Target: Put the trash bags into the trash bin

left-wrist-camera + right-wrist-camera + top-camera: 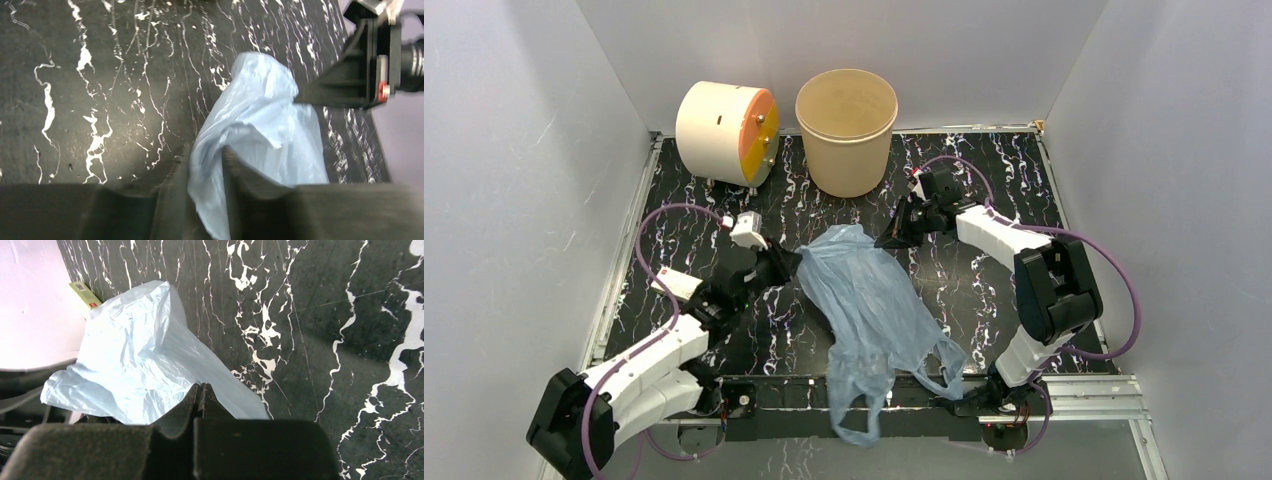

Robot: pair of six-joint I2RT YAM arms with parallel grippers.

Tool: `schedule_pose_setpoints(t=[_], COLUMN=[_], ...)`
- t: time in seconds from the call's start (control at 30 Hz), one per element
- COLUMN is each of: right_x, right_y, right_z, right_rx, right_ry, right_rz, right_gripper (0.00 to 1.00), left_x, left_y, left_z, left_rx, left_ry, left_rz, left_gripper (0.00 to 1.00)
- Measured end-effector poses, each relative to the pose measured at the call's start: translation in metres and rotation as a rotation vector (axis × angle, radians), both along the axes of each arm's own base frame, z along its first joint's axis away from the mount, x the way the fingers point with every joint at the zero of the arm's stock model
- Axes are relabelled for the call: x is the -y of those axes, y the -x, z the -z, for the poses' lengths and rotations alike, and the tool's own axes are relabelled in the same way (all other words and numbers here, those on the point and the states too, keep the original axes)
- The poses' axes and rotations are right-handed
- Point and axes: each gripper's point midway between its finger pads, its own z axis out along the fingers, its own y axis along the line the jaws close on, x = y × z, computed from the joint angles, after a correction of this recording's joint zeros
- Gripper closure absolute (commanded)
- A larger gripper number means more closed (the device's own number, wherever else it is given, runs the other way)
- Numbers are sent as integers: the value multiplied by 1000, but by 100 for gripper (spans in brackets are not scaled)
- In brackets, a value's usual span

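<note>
Here the crinkled, translucent pale-blue trash bag (874, 300) sprawls at centre frame, below the tan trash bin (849, 160). The left gripper (786, 262) pinches its upper-left edge; the right gripper (892, 238) is closed tight on its upper-right edge.

quantities: one pale blue trash bag (874, 300); one tan trash bin (846, 130); one cream drum (719, 125) with orange face; two grippers: left gripper (788, 262) and right gripper (888, 240).
</note>
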Motion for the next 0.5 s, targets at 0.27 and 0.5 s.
schedule_pose_setpoints(t=[0.27,0.5], right_x=[15,42], right_y=[20,59], right_z=[13,51], right_rx=[-36,-156], right_ry=[17,22], right_rz=[87,314], right_gripper=[100,100], left_x=[-50,-19], left_y=[-32,-8], left_z=[39,36], left_rx=[-220,-284], left_ry=[-189,38], left_rz=[-92,65], left_gripper=[27,15])
